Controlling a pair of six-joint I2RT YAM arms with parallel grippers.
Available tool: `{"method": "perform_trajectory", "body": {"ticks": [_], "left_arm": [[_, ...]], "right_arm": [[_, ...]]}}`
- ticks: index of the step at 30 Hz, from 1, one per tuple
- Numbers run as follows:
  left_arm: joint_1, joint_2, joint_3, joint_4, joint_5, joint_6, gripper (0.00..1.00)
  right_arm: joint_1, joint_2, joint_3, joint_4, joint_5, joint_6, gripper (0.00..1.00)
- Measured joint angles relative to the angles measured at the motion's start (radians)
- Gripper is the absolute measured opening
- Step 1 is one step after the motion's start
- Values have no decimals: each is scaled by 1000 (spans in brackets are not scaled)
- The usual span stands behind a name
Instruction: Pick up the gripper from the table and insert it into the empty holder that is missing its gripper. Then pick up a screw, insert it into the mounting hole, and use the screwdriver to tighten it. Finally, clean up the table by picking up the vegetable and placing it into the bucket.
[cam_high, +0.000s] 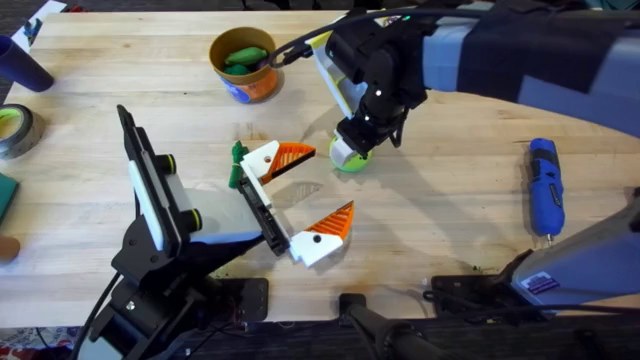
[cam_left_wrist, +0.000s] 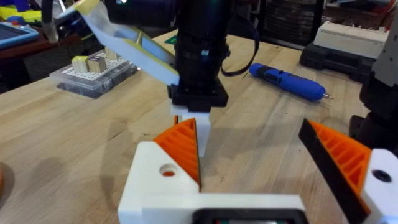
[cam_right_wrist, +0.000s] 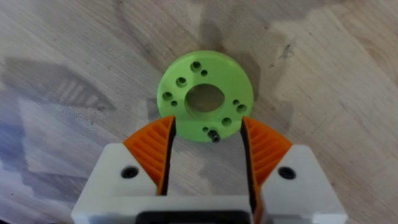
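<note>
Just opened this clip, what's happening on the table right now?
The right hand is down over a green disc on the table, its open fingers on either side of it, with a small screw sitting in the disc's edge. The left hand waits nearby, open and empty. The blue screwdriver lies untouched off to the right, and the orange bucket holds something green.

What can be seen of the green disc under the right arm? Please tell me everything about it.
The green disc is a flat, round ring of matte, plastic-looking material with a large centre hole and several small holes around it. A small dark screw sits in one hole near its edge. It lies flat on the wooden table, right of the bucket. The right gripper hangs over it, open, one orange finger on either side of its near edge.
</note>
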Motion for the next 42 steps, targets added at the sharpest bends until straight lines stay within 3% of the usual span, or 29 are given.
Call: {"method": "perform_trajectory", "body": {"ticks": [11,20,25,29,36,42], "left_arm": [[0,0,0,-1,-1,-1,984],[0,0,0,-1,-3,-1,984],[0,0,0,-1,-3,-1,984],[0,0,0,-1,-3,-1,984],[0,0,0,-1,-3,-1,984],[0,0,0,-1,-3,-1,984]], "right_arm": [[-1,-48,54,-151,-33,0,625],[-6,-449,49,-227,37,31,625],[-6,-661,-51,-194,62,80,625],[-6,-752,-143,-138,67,109,625],[-6,-728,-294,30,67,148,626],[-6,-572,-360,203,58,162,626]]}}
